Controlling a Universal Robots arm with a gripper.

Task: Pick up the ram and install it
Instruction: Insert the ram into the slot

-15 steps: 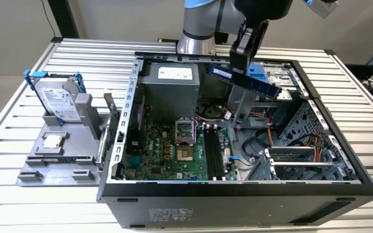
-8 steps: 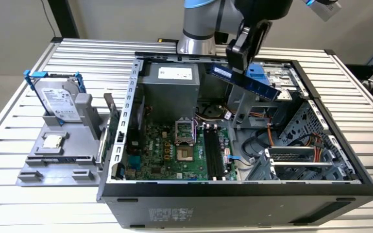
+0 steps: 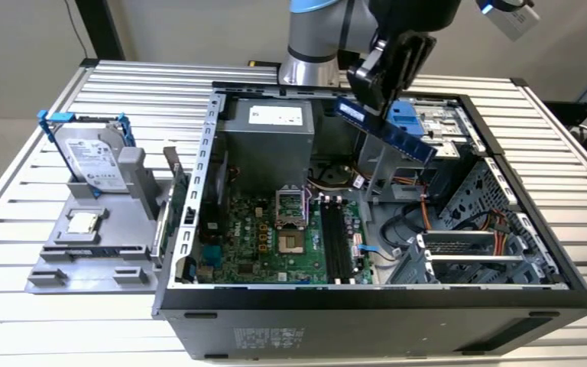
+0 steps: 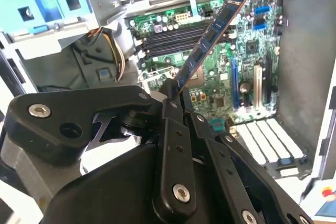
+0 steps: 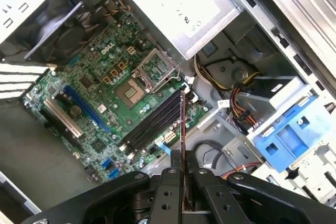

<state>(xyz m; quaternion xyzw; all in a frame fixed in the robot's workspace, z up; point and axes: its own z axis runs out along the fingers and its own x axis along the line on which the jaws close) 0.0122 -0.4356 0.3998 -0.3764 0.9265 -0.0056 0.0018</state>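
The claw (image 3: pixel 373 98) is closed tight near the middle of the ram (image 3: pixel 408 143), holding it tilted in the air above the open computer case (image 3: pixel 375 313).

The ram (image 3: pixel 394 136) is a long, thin, dark-blue stick with chips along its face, pinched near its middle between the jaws. It hangs tilted in the air above the open computer case (image 3: pixel 375 325), toward the case's far edge in the exterior view. In both wrist views the ram (image 4: pixel 210 38) (image 5: pixel 182 121) stands over the motherboard.

Exterior view high above the open case (image 3: pixel 375 306), both wrist views just behind the end effector (image 4: pixel 171 96) (image 5: pixel 182 157), sharing the motherboard (image 4: pixel 247 45) (image 5: pixel 100 85)
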